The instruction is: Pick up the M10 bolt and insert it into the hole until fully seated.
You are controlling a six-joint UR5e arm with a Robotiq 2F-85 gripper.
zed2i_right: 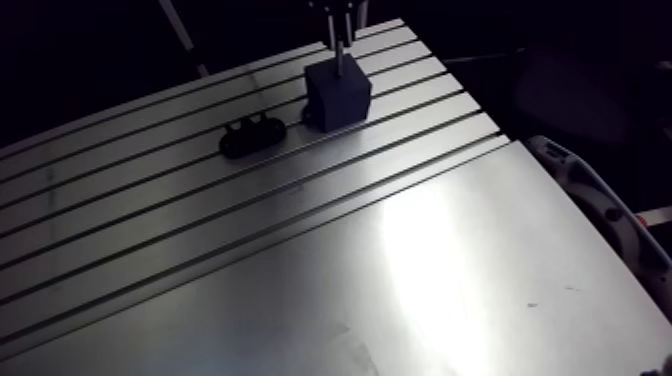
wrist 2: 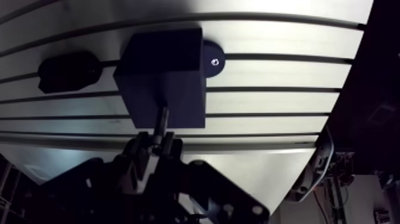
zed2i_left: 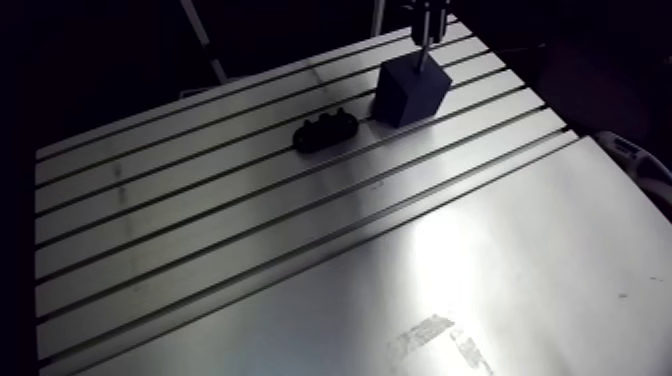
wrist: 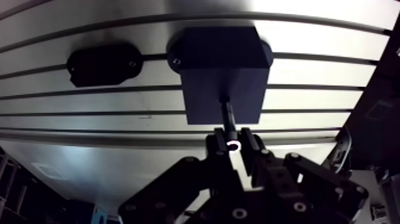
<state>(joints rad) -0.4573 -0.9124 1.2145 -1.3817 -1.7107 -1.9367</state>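
Tool (wrist: 231, 144): closed on the M10 bolt. Its two fingers clamp the upper end of the bolt between them, and the tool points down over the block.
M10 bolt (wrist: 227, 116): held upright in the tool. The slim shank runs from the fingertips down to the block, and its lower end meets the block's upper face. Most of the shank shows above that face.
Insertion depth: cannot be told. The area around the shank tip is dark, and no hole can be made out there.
Block (zed2i_left: 410, 92): dark blue and box-shaped. It stands on the slotted part of the tabletop, near the far edge in the arm view, directly under the tool.
Round base (wrist 2: 213, 61): a dark disc showing from under the block on two opposite sides, lying across a slot.
Black fixture (wrist: 104, 63): a low, oblong, dark part lying on the tabletop just beside the block but apart from it, along the same slot.
Tabletop (zed2i_left: 470, 270): aluminium. The half carrying the block and the black fixture has parallel slots. The nearer half is plain sheet with bright glare.
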